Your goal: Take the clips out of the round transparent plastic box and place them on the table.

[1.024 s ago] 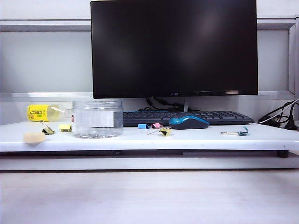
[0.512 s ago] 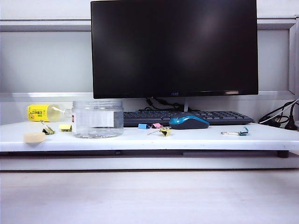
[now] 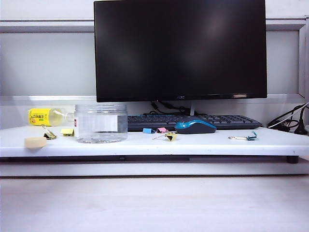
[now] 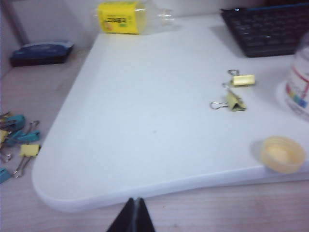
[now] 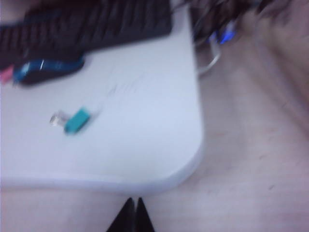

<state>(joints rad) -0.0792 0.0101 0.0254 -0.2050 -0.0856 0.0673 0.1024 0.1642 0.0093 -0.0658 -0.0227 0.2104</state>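
The round transparent plastic box (image 3: 100,123) stands upright on the left of the white table (image 3: 203,144), lid off; I see no clip inside it. Two yellow clips (image 3: 48,134) (image 3: 67,131) lie left of it and a third (image 3: 170,136) lies near the middle. In the left wrist view the two clips (image 4: 242,80) (image 4: 235,101) lie beside the box's edge (image 4: 301,87). My left gripper (image 4: 134,200) hangs shut and empty in front of the table's rounded corner. My right gripper (image 5: 133,200) is shut and empty off the table's other corner. Neither shows in the exterior view.
A pale yellow lid (image 3: 35,142) lies by the front edge. A yellow-labelled bottle (image 3: 46,116) lies behind the box. Blue (image 3: 148,130) and pink (image 3: 162,129) clips, a mouse (image 3: 195,126), keyboard (image 3: 227,121), monitor (image 3: 179,48) and teal clip (image 3: 251,137) share the table. Several clips (image 4: 19,140) lie on the lower desk.
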